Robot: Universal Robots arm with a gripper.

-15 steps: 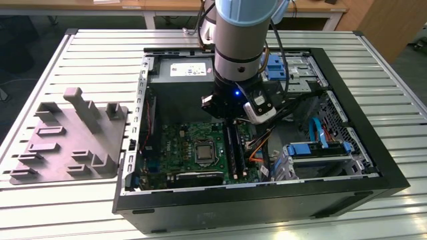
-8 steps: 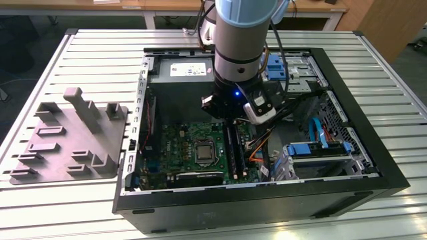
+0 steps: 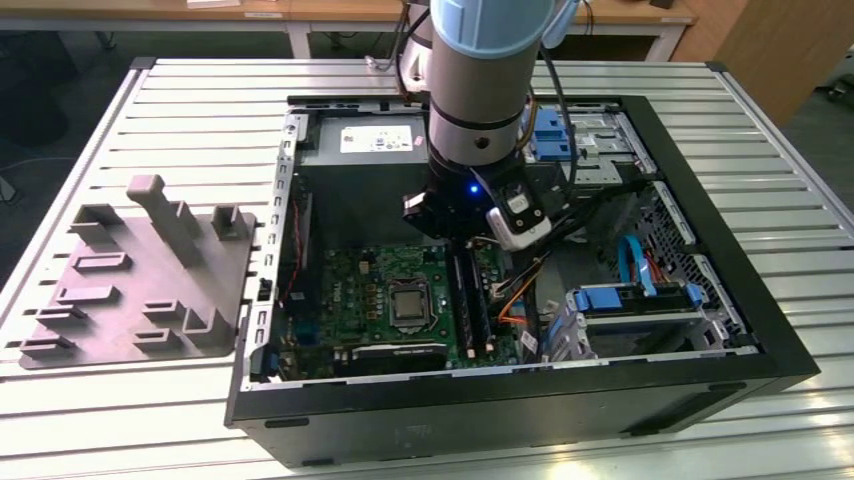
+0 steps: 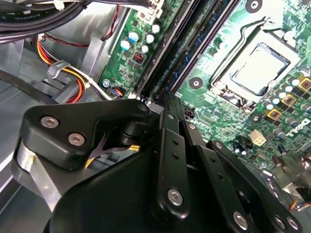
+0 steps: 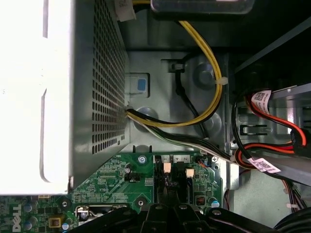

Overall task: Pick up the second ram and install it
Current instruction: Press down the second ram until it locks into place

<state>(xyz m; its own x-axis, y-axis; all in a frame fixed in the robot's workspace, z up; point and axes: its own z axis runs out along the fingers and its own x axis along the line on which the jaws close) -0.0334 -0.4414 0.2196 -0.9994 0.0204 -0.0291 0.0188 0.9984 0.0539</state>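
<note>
My gripper [image 3: 461, 243] hangs low inside the open computer case [image 3: 534, 385], over the far end of the long memory slots on the green motherboard [image 3: 360, 285]. In the second wrist view the gripper [image 4: 158, 99] is shut, its tips together at the end of the slots. A slim dark stick, apparently the second ram [image 4: 192, 46], stands upright in the slot bank and runs away from the tips; it also shows as a dark strip, the ram [image 3: 462, 295]. Whether the tips touch it is hidden by the linkage. The gripper [image 5: 165, 206] shows again by the numbered slot ends.
The processor socket [image 4: 257, 68] lies beside the slots. A power supply [image 3: 367, 150] fills the case's far corner and a blue-tabbed drive cage [image 3: 634, 300] stands at the exterior view's right. Yellow and black cables [image 5: 204, 97] cross behind. A grey fixture plate [image 3: 134, 290] rests on the table.
</note>
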